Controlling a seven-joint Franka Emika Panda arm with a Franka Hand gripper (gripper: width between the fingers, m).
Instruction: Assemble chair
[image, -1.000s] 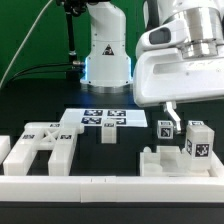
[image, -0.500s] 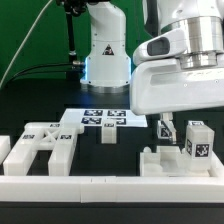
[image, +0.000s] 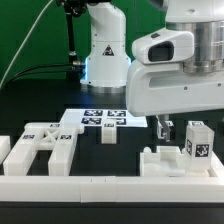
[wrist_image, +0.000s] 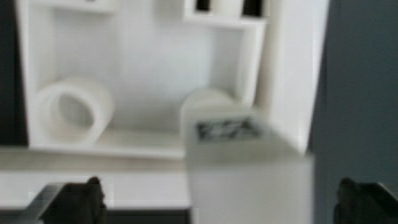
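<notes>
My gripper (image: 162, 130) hangs at the exterior view's right, low over the table, under its big white housing. In the wrist view the gripper (wrist_image: 221, 205) is open, its dark fingertips (wrist_image: 80, 200) far apart. A tall white tagged block (wrist_image: 228, 150) stands between them, touching neither that I can see. In the exterior view the fingers largely hide a smaller tagged block just to its left. A stepped white part (image: 165, 163) lies in front. The slotted frame (image: 40, 150) lies at the left. A small cube (image: 108, 134) sits in the middle.
The marker board (image: 105, 118) lies flat in front of the robot base (image: 105, 55). A long white border bar (image: 110, 186) runs along the front. In the blurred wrist view, a white flat part with an oval hole (wrist_image: 71, 110) lies beyond the block.
My gripper has turned but otherwise barely moved; its fingers stand around the tall tagged block. The parts on the table have not moved.
</notes>
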